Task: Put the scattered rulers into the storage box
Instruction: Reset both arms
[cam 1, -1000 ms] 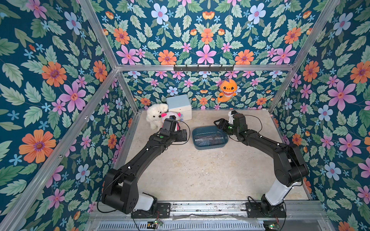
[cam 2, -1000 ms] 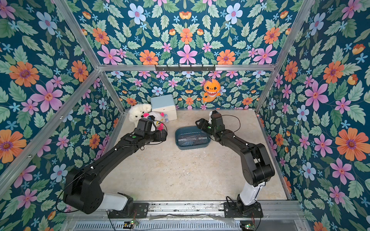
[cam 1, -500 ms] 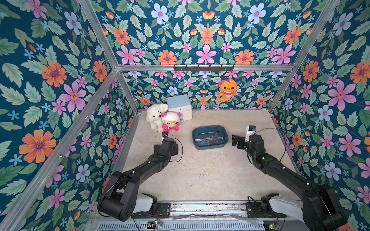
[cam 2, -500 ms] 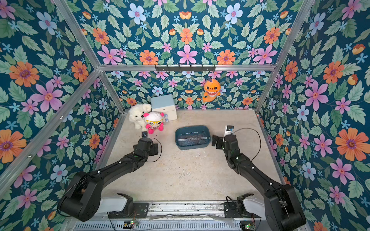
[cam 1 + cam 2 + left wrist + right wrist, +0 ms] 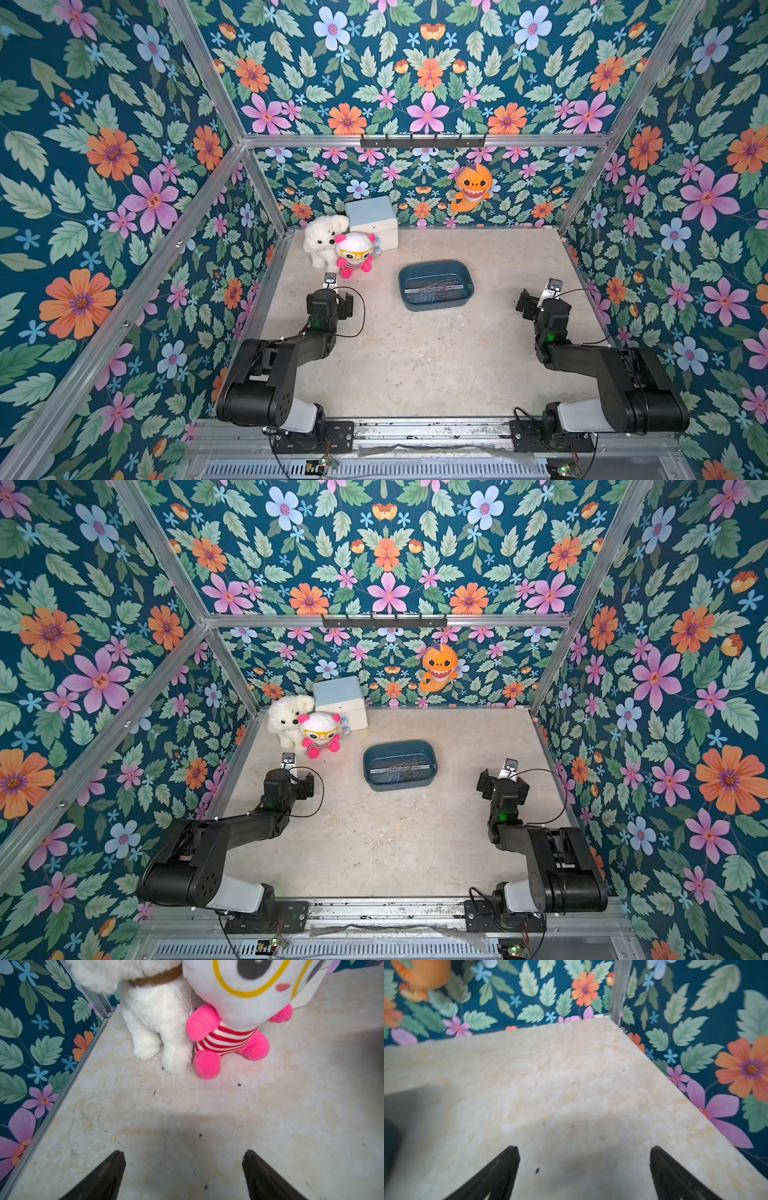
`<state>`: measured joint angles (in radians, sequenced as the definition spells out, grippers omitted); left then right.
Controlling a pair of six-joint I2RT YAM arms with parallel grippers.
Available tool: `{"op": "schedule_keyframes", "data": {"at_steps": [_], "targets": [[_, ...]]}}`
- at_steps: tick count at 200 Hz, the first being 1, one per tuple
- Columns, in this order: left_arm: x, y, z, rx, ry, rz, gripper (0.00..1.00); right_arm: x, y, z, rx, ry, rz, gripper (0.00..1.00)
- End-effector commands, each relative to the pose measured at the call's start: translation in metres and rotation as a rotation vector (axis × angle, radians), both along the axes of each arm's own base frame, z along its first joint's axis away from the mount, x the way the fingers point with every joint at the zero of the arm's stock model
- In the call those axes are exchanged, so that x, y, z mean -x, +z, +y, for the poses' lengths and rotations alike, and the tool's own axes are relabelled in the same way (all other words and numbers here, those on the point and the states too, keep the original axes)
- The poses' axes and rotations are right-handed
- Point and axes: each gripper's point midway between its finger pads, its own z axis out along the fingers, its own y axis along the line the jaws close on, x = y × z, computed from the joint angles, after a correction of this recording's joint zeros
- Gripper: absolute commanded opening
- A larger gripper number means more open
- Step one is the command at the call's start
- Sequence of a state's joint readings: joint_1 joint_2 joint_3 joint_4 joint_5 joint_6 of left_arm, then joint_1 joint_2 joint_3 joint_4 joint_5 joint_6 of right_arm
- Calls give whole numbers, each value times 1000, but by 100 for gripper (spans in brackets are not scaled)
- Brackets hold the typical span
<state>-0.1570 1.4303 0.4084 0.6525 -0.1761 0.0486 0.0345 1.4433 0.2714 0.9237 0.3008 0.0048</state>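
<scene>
The storage box (image 5: 436, 304) is a shallow dark teal tub at the middle of the table's far half, seen in both top views (image 5: 400, 786). Clear rulers (image 5: 434, 287) lie inside it on its floor (image 5: 398, 768); I see none on the table. My left gripper (image 5: 184, 1155) is open and empty over bare table, left of the box, pointing at the plush toys. My right gripper (image 5: 584, 1150) is open and empty over bare table, right of the box, near the right wall. In a top view both arms are folded back, with the left gripper (image 5: 330, 291) and right gripper (image 5: 540, 297) apart from the box.
A white plush dog (image 5: 322, 239) and a pink-limbed doll (image 5: 354, 253) stand at the back left, just ahead of my left gripper. A pale blue-and-white cube box (image 5: 372, 218) sits behind them. An orange plush shark (image 5: 471, 187) hangs on the back wall. Floral walls enclose three sides.
Both arms have pulled back from beside the storage box toward the front and folded. The pink doll, earlier hidden by the left arm, now shows.
</scene>
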Motion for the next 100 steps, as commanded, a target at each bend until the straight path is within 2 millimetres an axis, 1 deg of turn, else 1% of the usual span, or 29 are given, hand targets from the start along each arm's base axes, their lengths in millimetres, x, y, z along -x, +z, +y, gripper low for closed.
{"op": "schedule_keyframes", "data": {"at_steps": [1, 13, 30, 35, 39, 43, 47, 50, 53, 64, 69, 71, 76, 91, 100], "targets": [[6, 19, -4, 59, -17, -104, 95, -6, 11, 15, -59, 82, -58, 99], [3, 25, -3, 40, -23, -147, 95, -10, 11, 15, -60, 84, -61, 99], [-7, 33, -3, -6, -39, -215, 96, -9, 10, 15, -61, 84, -50, 99], [-9, 31, -3, -19, -48, -221, 96, -9, 10, 15, -62, 83, -49, 99], [-12, 29, -1, -15, -38, -229, 96, -9, 10, 14, -60, 80, -52, 99], [-16, 33, 4, -10, -20, -251, 96, -10, 11, 13, -58, 72, -58, 99], [-18, 31, 9, 11, -4, -233, 95, -10, 12, 12, -55, 67, -61, 99], [-17, 25, 11, 24, -4, -203, 95, -10, 12, 12, -56, 67, -61, 99], [-16, 24, 13, 42, -8, -199, 94, -9, 11, 12, -57, 66, -57, 99], [-6, 23, 23, 85, 7, -253, 95, -9, 11, 12, -57, 67, -55, 99], [-4, 20, 23, 101, -12, -260, 93, -10, 11, 12, -59, 68, -56, 99], [-5, 18, 22, 101, -15, -260, 93, -10, 11, 12, -60, 68, -57, 99], [-8, 22, 22, 99, -19, -283, 93, -10, 11, 12, -60, 68, -57, 99], [-10, 16, 25, 115, -11, -246, 98, -10, 11, 12, -60, 68, -56, 99], [-12, 18, 27, 125, -5, -260, 99, -10, 11, 12, -58, 69, -55, 99]]}}
